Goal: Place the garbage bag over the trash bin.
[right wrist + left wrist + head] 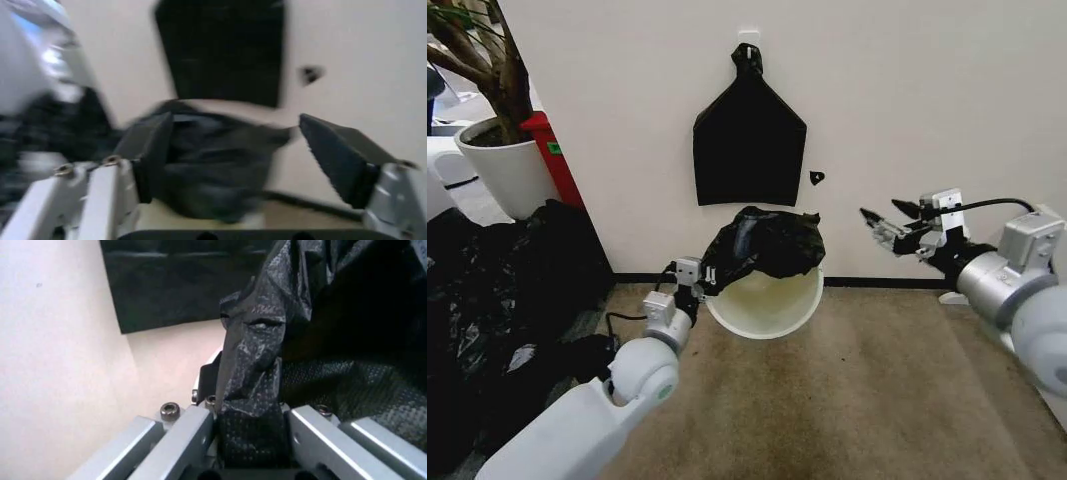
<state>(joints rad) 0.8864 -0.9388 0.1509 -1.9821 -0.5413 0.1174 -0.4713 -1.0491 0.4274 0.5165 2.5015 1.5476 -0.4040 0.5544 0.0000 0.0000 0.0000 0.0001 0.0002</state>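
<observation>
Flat black bag hangs on white wall by knotted top. White plant pot with trunk far left; black sheeting heaped below; red object beside pot. Tan carpet.

L gripper jaws clamped, arm low; R gripper jaws apart, raised

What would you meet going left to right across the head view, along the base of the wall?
Black plastic sheeting → left gripper → garbage bag over the trash bin → right gripper.
</observation>
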